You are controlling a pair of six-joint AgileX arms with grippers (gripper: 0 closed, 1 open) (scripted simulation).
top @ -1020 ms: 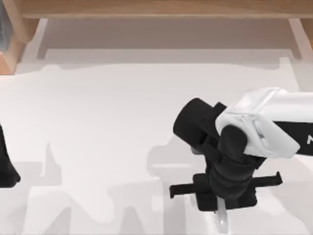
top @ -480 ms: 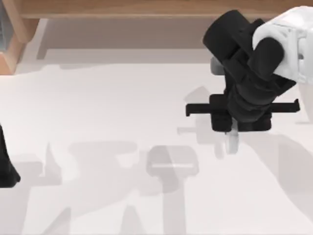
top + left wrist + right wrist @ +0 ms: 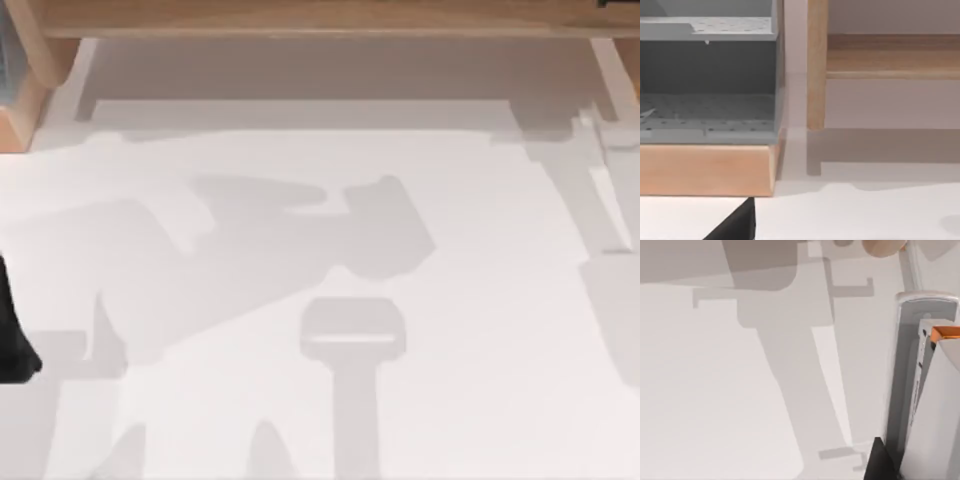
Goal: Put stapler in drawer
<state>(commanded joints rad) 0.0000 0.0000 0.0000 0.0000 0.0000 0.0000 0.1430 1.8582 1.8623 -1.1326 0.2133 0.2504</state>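
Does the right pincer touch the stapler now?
Cannot tell. The right wrist view shows the stapler close beside a dark pincer part, but whether they meet is hidden. Left arm is at the table left.

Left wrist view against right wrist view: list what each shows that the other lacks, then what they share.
Left wrist view: a grey perforated drawer set in a wooden frame, and a wooden post beside it.
Right wrist view: the silver-grey stapler with its rounded end, an orange part next to it, and a round wooden knob.
Both: the white table, with shadows across it.
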